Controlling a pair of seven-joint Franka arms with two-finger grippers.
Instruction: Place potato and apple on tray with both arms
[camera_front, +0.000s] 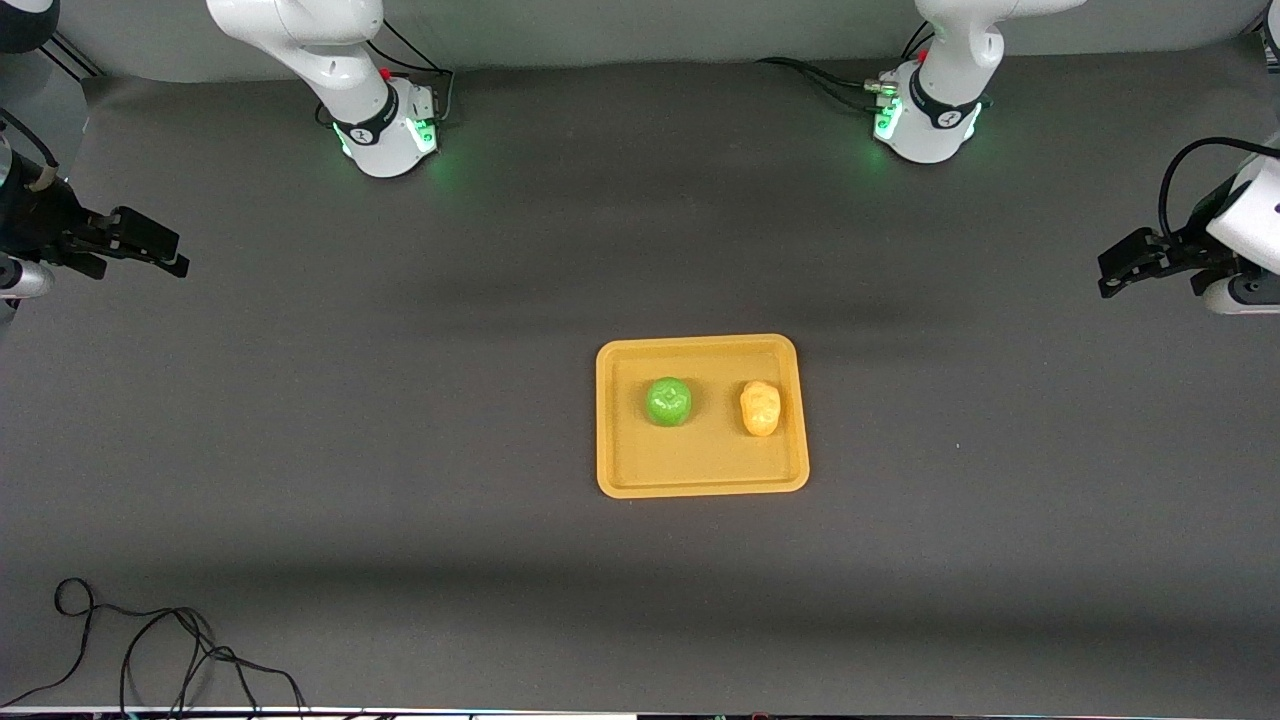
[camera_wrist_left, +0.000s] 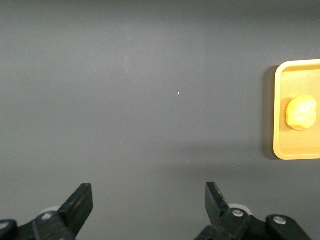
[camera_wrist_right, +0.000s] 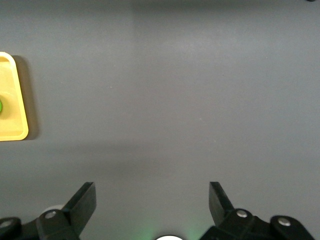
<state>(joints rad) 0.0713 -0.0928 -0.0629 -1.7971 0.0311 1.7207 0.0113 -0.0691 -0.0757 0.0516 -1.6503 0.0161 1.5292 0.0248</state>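
Plainly, both sets of jaws stand released and hold nothing: the left gripper (camera_front: 1108, 278) hangs over the bare dark surface (camera_front: 400, 420) at its own arm's end, the right gripper (camera_front: 176, 262) likewise at its end. Between them, the apple (camera_front: 668, 401) and potato (camera_front: 761, 408) rest apart on the tray (camera_front: 700, 482), potato toward the left arm

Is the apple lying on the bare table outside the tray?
No, the apple sits inside the tray, beside the potato, in the front view.
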